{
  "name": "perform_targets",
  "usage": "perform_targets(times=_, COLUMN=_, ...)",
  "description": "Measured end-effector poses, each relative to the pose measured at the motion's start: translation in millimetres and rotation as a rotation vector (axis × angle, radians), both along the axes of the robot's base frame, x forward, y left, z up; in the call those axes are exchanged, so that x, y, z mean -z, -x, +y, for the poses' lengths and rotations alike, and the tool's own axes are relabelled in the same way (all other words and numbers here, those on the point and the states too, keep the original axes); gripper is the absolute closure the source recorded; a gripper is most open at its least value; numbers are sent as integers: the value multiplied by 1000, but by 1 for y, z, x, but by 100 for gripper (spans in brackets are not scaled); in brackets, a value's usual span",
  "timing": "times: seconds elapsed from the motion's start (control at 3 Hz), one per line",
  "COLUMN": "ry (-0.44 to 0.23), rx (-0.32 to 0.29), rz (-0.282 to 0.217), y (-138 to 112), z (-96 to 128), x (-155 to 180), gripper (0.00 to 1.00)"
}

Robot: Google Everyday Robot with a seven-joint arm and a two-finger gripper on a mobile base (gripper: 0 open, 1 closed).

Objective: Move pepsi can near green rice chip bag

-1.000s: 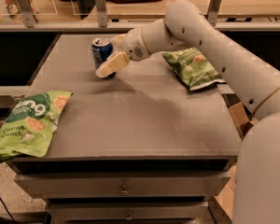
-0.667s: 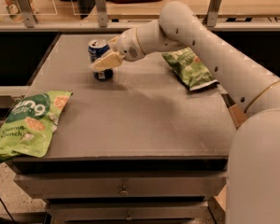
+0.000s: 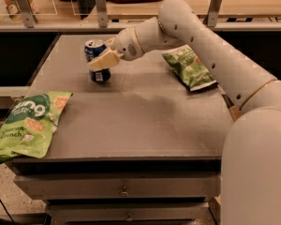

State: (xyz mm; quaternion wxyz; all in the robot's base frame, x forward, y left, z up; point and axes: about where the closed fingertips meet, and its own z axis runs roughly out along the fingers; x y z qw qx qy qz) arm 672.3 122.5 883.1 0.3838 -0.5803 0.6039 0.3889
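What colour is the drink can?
Dark blue with a silver top, seen in the camera view; the gripper is closed around the pepsi can.

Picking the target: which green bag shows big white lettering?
The light-green bag, front left; the darker bag lies past the gripper at the pepsi can.

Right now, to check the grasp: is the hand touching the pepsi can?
Yes. In the camera view the hand lies across the middle of the upright pepsi can, closed on it.

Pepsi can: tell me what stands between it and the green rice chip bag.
Nothing visible. The gripper holds the pepsi can on the table; only bare tabletop lies between it and the green rice chip bag.
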Motion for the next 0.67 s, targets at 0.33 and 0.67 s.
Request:
perform_targets(times=0.33, ry=6, rx=-93, rz=7, y=39, z=-4, x=-19, gripper=99)
perform_targets(times=0.67, ry=2, rx=-164, rz=-7, y=81, z=-7, x=-34, gripper=80)
